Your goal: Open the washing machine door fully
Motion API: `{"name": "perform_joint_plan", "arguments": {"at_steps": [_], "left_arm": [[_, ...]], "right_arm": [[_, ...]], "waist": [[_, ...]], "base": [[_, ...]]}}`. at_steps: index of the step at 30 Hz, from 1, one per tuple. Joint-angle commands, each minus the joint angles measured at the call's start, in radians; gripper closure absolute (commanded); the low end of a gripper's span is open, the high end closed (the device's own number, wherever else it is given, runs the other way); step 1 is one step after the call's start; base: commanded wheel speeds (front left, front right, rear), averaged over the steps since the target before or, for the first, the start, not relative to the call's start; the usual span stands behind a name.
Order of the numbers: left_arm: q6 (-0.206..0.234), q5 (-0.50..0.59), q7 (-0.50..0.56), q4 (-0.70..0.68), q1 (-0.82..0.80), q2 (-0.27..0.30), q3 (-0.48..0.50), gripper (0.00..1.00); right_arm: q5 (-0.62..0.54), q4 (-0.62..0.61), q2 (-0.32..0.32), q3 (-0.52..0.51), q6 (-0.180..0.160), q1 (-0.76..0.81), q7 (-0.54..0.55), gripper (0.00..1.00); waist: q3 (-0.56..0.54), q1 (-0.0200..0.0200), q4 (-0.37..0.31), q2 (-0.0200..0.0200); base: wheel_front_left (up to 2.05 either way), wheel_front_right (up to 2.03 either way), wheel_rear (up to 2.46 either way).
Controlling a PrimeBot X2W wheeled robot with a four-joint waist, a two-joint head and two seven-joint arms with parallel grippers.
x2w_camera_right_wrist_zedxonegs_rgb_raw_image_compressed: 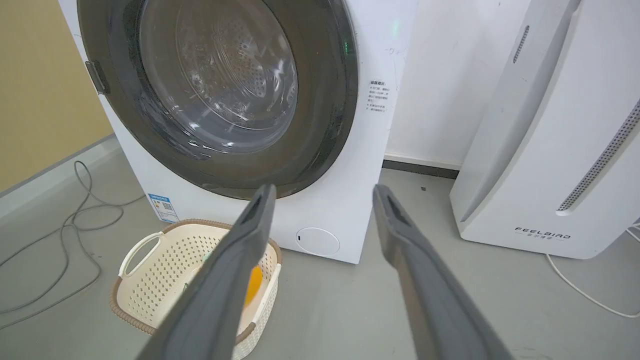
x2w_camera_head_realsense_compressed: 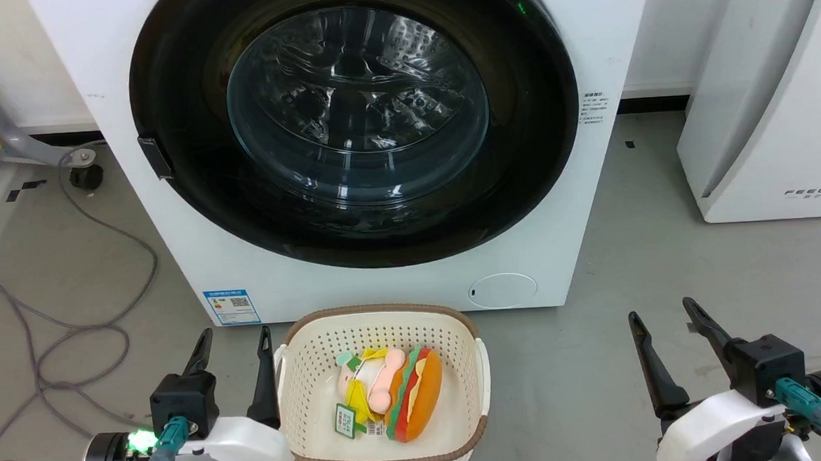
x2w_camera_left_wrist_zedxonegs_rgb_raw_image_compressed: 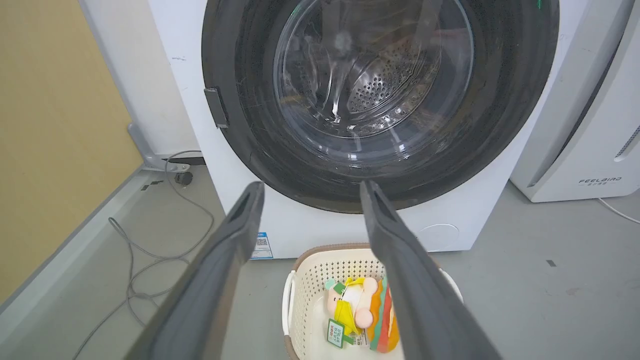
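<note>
Fingers (x2w_camera_head_realsense_compressed: 265,371) well short of door (x2w_camera_head_realsense_compressed: 355,121).

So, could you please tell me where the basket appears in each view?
Head view: basket at bottom centre, in front of the washer.
Left wrist view: basket at bottom centre, slightly right.
Right wrist view: basket at lower left.
Shared landmark: the blue label low on the washer, just up-left of the basket in all three.

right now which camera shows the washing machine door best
Head view: the washing machine door faces the camera nearly square, almost its whole black ring in frame. The left wrist view cuts off its top; the right wrist view sees it aslant, top cropped.
</note>
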Motion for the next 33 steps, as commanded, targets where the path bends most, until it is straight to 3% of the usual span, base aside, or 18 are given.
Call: {"name": "perform_joint_plan", "arguments": {"at_steps": [1,6,7,8,22,27,33], "left_arm": [[0.000,-0.004,-0.009,0.006,-0.004,0.000,-0.007,0.00],[0.002,-0.008,-0.020,0.014,-0.009,0.001,-0.017,0.00],[0.002,-0.009,-0.022,0.016,-0.010,0.001,-0.019,0.00],[0.002,-0.010,-0.024,0.017,-0.011,0.001,-0.020,0.00],[0.004,-0.024,-0.055,0.036,-0.022,0.002,-0.043,0.00],[0.005,-0.028,-0.063,0.040,-0.026,0.002,-0.049,0.00],[0.007,-0.035,-0.076,0.045,-0.036,0.002,-0.057,0.00]], "right_arm": [[0.003,0.007,0.000,0.001,0.000,-0.001,-0.009,0.00],[0.008,0.020,0.000,0.001,0.001,-0.004,-0.020,0.00],[0.010,0.022,0.000,0.001,0.001,-0.005,-0.022,0.75],[0.011,0.024,0.000,0.001,0.001,-0.005,-0.024,1.00],[0.077,0.051,-0.001,0.002,0.001,-0.014,-0.054,1.00],[0.186,0.060,-0.001,-0.005,0.002,-0.024,-0.063,1.00],[0.413,0.080,-0.001,-0.019,0.002,-0.058,-0.076,1.00]], "waist": [[0.000,0.0000,0.000,0.0000],[0.001,0.0000,0.000,0.0000],[0.001,0.0000,0.000,0.0000],[0.001,0.0000,0.000,0.0000],[0.002,0.0000,-0.002,0.0000],[0.004,0.0000,-0.002,0.0000],[0.012,0.0000,-0.005,0.0000]], "base": [[0.00,0.00,0.00],[0.00,0.00,0.00],[0.00,0.00,0.00],[0.00,0.00,0.00],[0.00,0.00,0.00],[0.00,0.00,0.00],[0.00,0.00,0.00]]}}
